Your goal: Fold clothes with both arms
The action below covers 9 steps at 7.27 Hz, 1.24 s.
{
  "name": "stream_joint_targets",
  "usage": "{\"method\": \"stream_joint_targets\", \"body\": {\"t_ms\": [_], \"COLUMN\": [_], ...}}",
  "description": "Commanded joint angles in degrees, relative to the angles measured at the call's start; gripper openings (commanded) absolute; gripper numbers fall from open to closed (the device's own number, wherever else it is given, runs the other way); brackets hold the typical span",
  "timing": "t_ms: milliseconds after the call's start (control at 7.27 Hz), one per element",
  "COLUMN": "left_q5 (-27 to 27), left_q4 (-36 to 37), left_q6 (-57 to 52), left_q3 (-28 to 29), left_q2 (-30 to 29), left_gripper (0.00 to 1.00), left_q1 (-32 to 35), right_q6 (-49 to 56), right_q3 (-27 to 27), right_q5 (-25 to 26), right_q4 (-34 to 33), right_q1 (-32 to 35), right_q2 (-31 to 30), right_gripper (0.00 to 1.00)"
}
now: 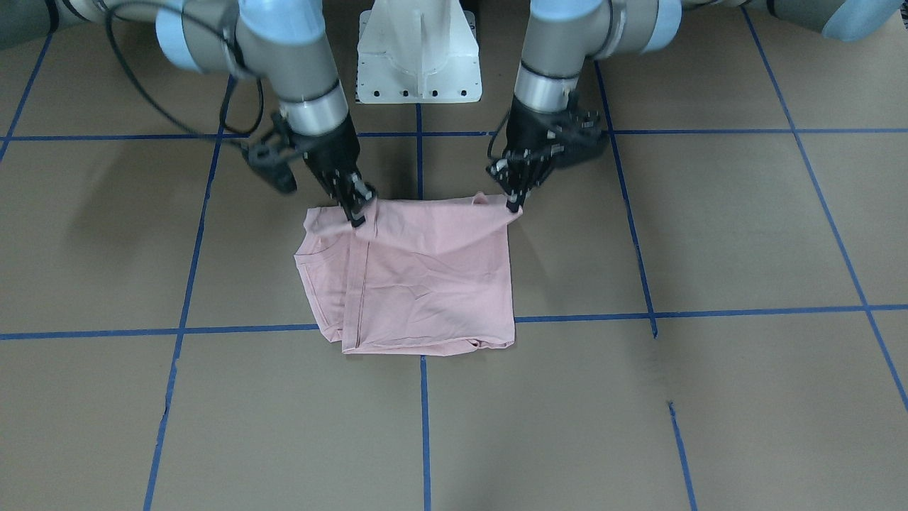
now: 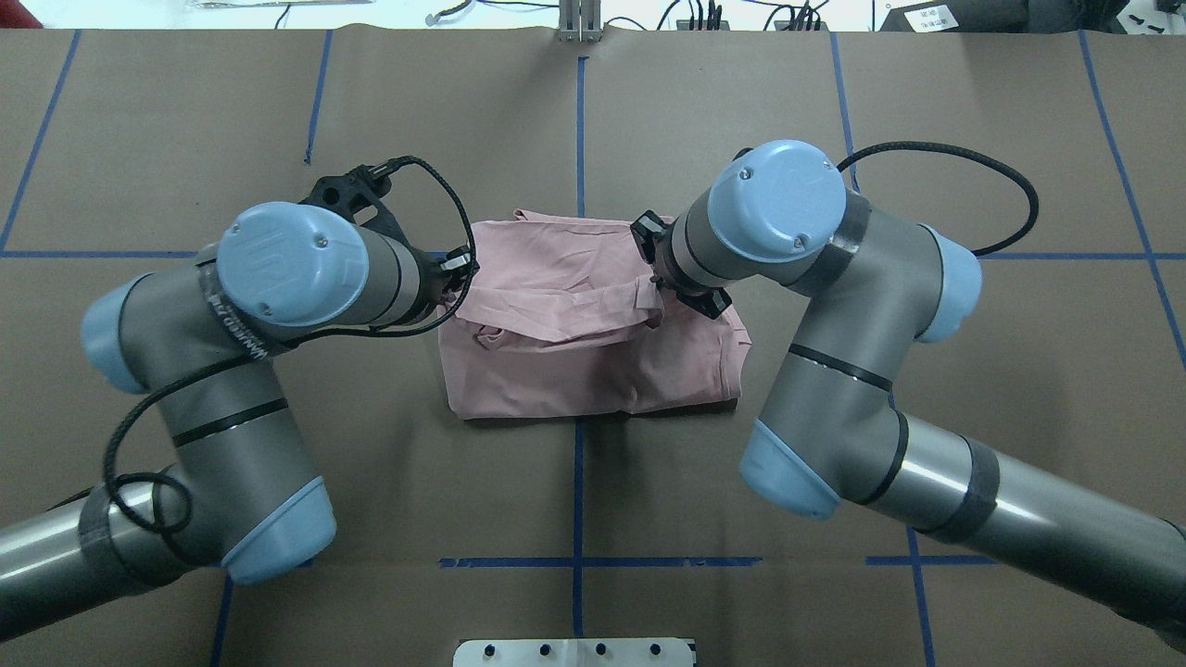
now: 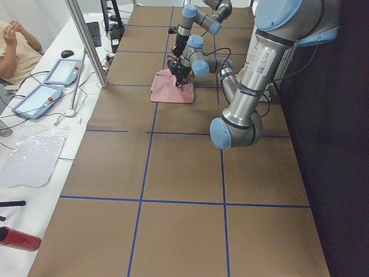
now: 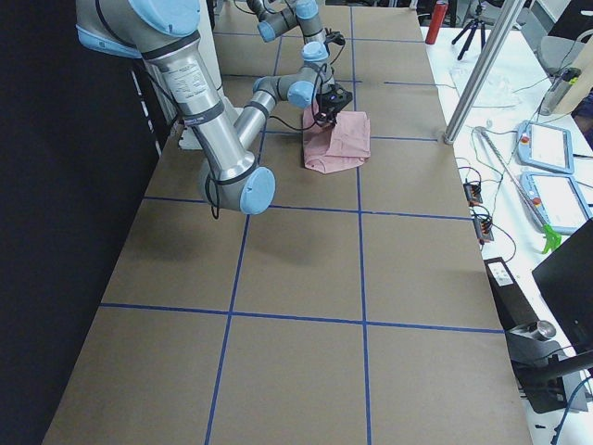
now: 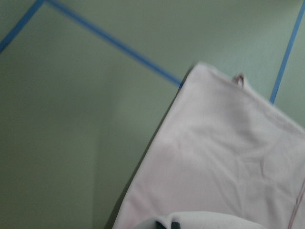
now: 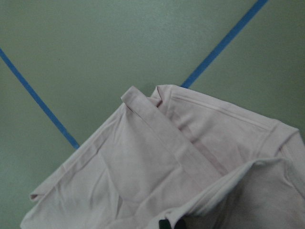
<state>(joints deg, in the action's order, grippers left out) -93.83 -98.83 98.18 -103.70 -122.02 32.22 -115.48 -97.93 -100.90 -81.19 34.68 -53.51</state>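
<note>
Clenching its robot-side corners, left claw (image 1: 512,202) and right claw (image 1: 358,213) pinch the pink T-shirt (image 1: 425,277), which looks soft and floppy.

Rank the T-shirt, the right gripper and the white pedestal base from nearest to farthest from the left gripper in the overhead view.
From the left gripper:
1. T-shirt, its edge pinched in this gripper.
2. right gripper, across the shirt, on the view's right.
3. white pedestal base, at the view's bottom edge, mid-width.

Brown table (image 1: 745,227), blue tape grid (image 1: 709,130), white pedestal base (image 1: 418,57), person (image 3: 14,49) (partly cropped)
</note>
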Motion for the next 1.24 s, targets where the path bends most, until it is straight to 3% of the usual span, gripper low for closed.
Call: {"method": "stream_joint_targets", "body": {"t_ms": [0,413,550,688,826,963,1101], "left_q5": [1.6,5.5,5.9,8.2,8.9,8.3,8.2], "left_q4": [-5.1,-5.2,-9.2,-22.5,-31.2,-31.6,-31.7], "left_q6": [-2.4,-4.4,-6.5,-10.6,-17.0,-17.7,-17.7], "left_q3": [9.8,10.7,17.7,31.1,37.5,36.3,33.1], "left_q2": [-4.3,-4.8,-6.9,-9.5,-10.4,-9.9,-8.9], "left_gripper": [0.00,0.00,0.10,0.42,0.71,0.81,0.85], "left_q1": [1.5,1.5,1.8,3.7,6.4,8.7,9.0], "right_q6": [0.2,1.1,3.7,6.1,8.7,13.3,16.7], "right_q3": [6.5,6.5,8.5,19.6,34.8,36.2,35.8], "right_q5": [-1.2,-4.4,-4.5,-4.3,-4.1,-12.7,-17.9], "right_q4": [4.8,4.8,5.1,11.3,24.8,27.5,27.7], "right_q1": [2.4,4.2,4.9,5.6,7.4,14.5,16.6], "right_q2": [1.7,1.9,1.8,6.6,10.3,9.9,8.4], "right_gripper": [0.00,0.00,0.00,0.35,0.98,1.00,1.00]}}
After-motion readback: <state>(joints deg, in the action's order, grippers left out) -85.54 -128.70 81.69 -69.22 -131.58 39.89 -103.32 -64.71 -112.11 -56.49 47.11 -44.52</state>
